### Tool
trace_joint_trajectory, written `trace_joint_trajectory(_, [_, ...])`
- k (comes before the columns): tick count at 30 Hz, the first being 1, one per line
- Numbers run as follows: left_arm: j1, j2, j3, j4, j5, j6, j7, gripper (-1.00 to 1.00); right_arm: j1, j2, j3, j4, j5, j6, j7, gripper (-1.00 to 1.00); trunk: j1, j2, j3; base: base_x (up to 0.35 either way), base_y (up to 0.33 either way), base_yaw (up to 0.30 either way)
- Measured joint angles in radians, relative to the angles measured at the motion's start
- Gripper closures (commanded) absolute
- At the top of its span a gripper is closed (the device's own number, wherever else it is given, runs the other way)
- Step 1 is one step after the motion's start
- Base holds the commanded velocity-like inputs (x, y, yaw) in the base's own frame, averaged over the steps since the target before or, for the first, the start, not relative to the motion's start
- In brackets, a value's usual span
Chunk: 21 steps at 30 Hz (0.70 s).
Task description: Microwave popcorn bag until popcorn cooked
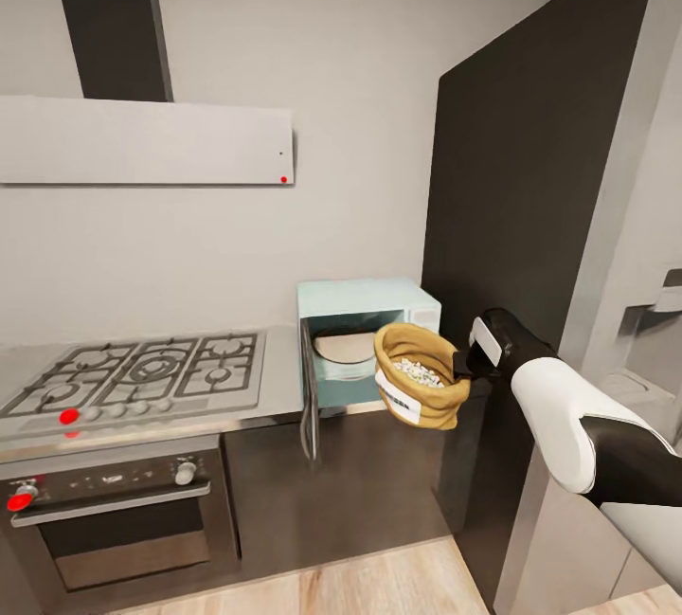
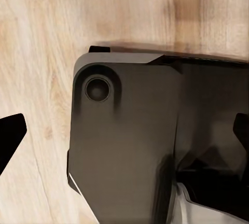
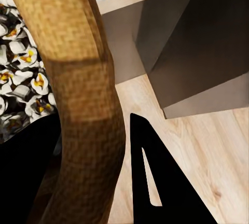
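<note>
Head view: your right gripper (image 1: 461,364) is pinched on the popcorn bag (image 1: 420,389) rim, bag hanging just outside the open microwave (image 1: 365,340). Popcorn (image 1: 419,372) looks popped. Left gripper's opening: wide open. Judging placement step; next, carry it straight through the opening.

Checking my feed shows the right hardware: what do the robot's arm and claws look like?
The right arm has glossy white rounded shells with black joints and a black wrist bearing a white panel. The right claw has flat black pointed fingers, one slotted. The left claw's fingers are black too.
</note>
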Motion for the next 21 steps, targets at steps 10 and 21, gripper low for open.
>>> trace_joint_trajectory(10, [0.0, 0.001, 0.0, 0.0, 0.001, 0.0, 0.0, -1.0, 0.0, 0.002, -0.001, 0.046, -0.001, -0.002, 0.002, 1.0, 0.0, 0.0, 0.0, 0.0, -0.002, 0.024])
trace_joint_trajectory(21, [0.0, 0.001, 0.0, 0.0, 0.0, 0.0, 0.0, -1.0, 0.0, 0.003, -0.001, 0.048, -0.001, -0.002, 0.002, 1.0, 0.0, 0.0, 0.0, 0.009, -0.033, 0.237])
